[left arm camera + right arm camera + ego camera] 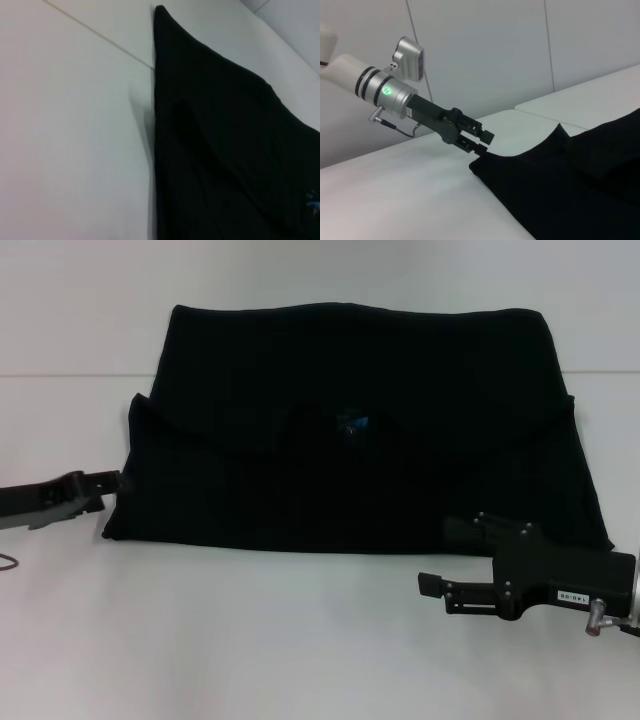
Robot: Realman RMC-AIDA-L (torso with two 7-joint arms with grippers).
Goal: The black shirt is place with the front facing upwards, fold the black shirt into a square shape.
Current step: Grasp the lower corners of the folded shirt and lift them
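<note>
Shirt status: the black shirt (350,430) lies flat on the white table (300,640), spread across the middle of the worktop toward its far edge, already doubled over into a wide, roughly rectangular shape. One layer forms the far band; a second layer lies over it nearer me, and its edge shows as a faint line across the cloth. A small blue neck label (354,424) shows near the centre of the shirt, also seen at the edge of my left wrist view (313,202). No lettering can be made out on the cloth. My left gripper (108,480) sits low at the left edge of the worktop, its tip right at the shirt's near-left corner; in the right wrist view (481,141) its two fingers stand a little apart, a narrow opening, with the lower finger touching or just above the cloth corner. I cannot tell whether any fabric sits between them. My left wrist view shows that side edge of the shirt (225,150) running straight along the table, with a soft fold ridge in the cloth beside it. My right gripper (452,558) is near the front-right of the worktop, just off the shirt's near edge, close to its near-right corner, pointing toward the left side. Its fingers are spread wide and hold nothing.
</note>
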